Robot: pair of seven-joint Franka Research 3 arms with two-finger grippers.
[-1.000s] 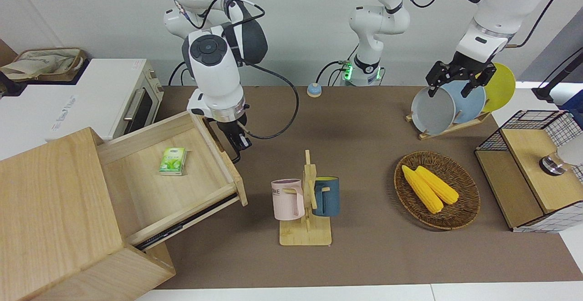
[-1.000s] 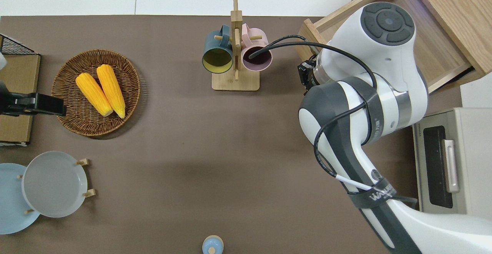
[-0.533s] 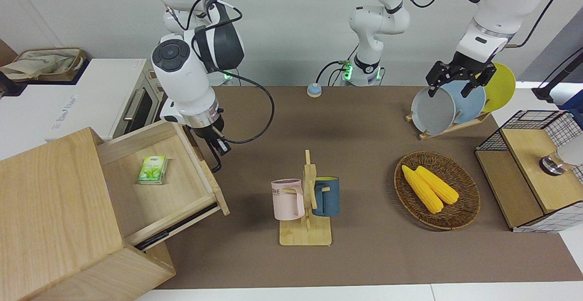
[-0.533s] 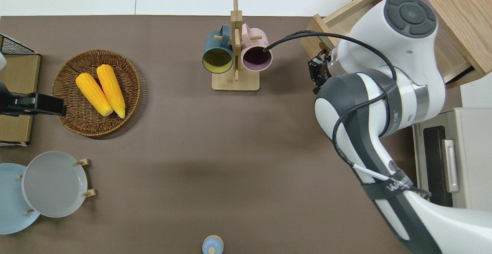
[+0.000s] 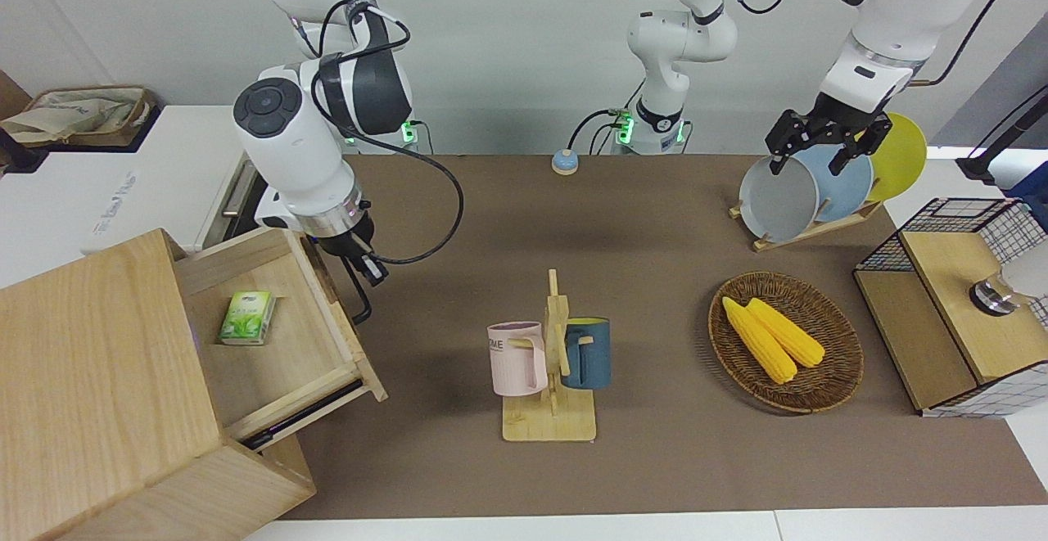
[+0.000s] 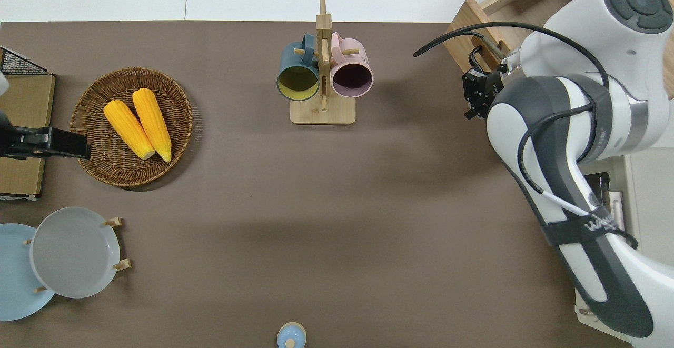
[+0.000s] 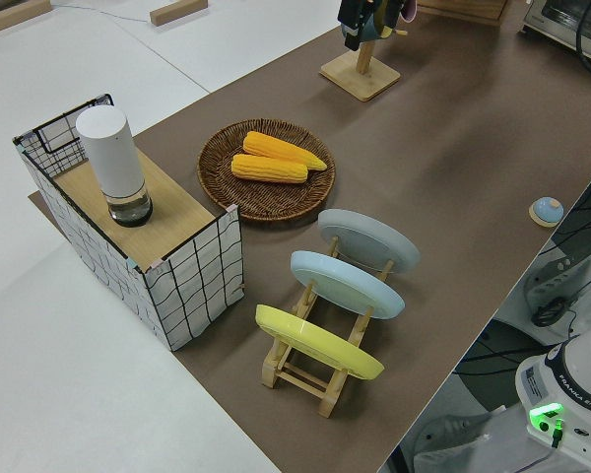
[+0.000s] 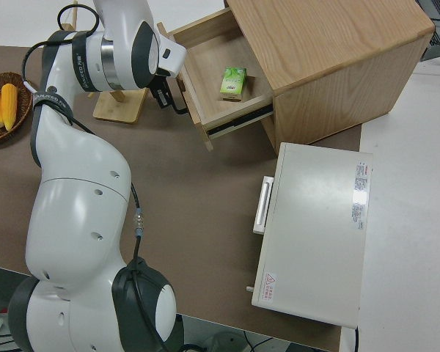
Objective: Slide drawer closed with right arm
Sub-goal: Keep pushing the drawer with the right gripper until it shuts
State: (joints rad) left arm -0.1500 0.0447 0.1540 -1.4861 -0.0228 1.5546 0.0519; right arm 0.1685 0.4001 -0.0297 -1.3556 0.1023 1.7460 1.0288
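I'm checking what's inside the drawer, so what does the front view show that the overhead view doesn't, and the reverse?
Only the front view shows the green packet lying in the drawer, and the parked left arm. Only the overhead view looks down into the mugs' open mouths. Both show the right end effector at the drawer's black handle, the drawer partly open, and the corn in the basket.

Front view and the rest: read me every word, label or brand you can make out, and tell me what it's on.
"ME", the end of a longer word: pink mug on the wooden rack.
"FRANKA EMIKA": arm base in the left side view.
Green box in the drawer: print too small to read.
White oven: stickers and top lettering too blurred to read.
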